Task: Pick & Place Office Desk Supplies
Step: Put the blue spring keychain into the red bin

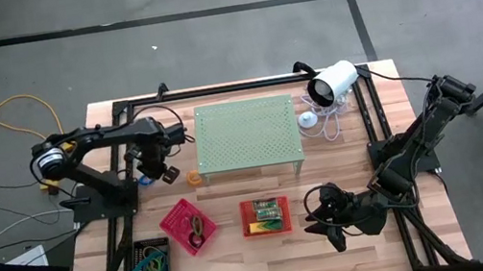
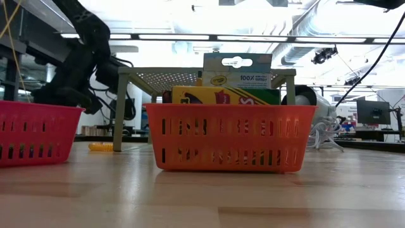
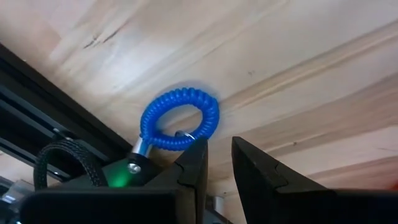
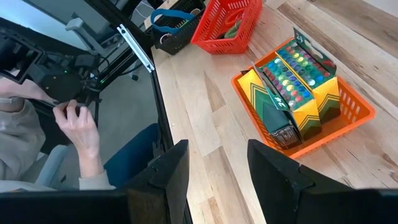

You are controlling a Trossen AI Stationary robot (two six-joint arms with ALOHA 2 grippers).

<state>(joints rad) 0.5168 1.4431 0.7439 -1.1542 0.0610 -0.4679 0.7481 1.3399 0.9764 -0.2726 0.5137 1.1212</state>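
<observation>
Left gripper [image 3: 217, 163] low over the wood near the table's left rail, fingers slightly apart with a narrow gap, nothing between them

Blue coiled loop [image 3: 180, 118] lies flat on the wood directly ahead of the fingertips, just off the tip of one finger and offset to that finger's side rather than centred in the gap. A small metal ring on the loop sits close to that fingertip; contact cannot be judged. Loop is roughly round, slightly longer across the fingers' closing line than along the reach

Judgement: the pick depends on that sideways offset. The gripper needs to shift toward the loop so one finger goes inside the ring and the other outside, then close on the coil

Right gripper [image 4: 217, 168] waits well away beside the orange basket [image 4: 357, 121] of crayon boxes [image 4: 292, 93], fingers apart and empty. Left arm is plainly the nearer one
</observation>
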